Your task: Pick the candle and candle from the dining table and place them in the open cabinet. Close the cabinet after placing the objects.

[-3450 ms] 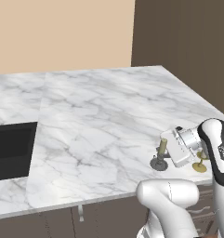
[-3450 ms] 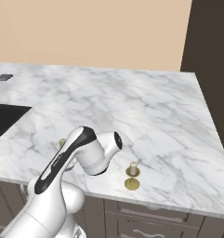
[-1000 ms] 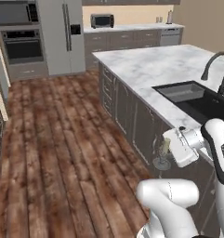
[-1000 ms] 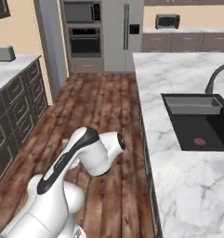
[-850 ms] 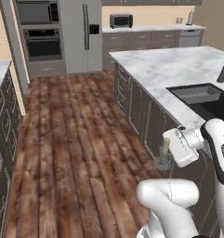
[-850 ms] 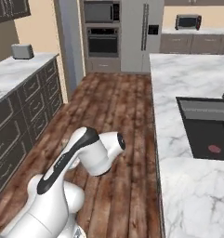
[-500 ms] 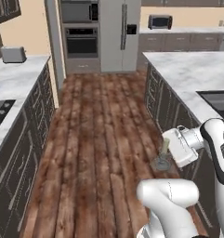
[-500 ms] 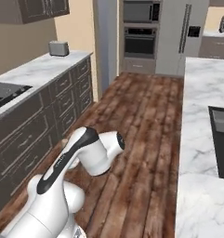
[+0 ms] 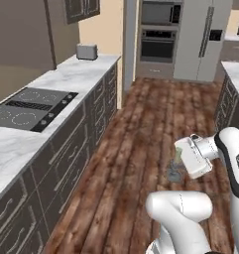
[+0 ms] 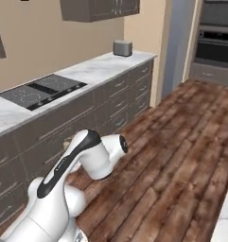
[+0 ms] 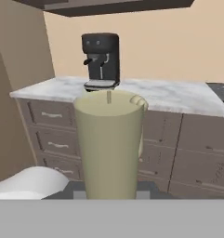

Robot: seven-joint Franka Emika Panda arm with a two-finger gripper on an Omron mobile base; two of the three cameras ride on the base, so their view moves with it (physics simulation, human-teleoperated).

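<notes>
Left base view: claw closed on the olive candle, its dark dish base hanging over wood floor at 4 o'clock. Right base view: cooktop on counter at 10 o'clock. Hand view: candle dead center, coffee machine at 12 o'clock.

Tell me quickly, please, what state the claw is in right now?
Claw: closed, holding the slim olive-beige candle on its round dark grey dish base.

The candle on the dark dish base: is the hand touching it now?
Touching. In the left base view the hand is shut on the candle, which hangs clear above the wooden floor with its dish base.
</notes>
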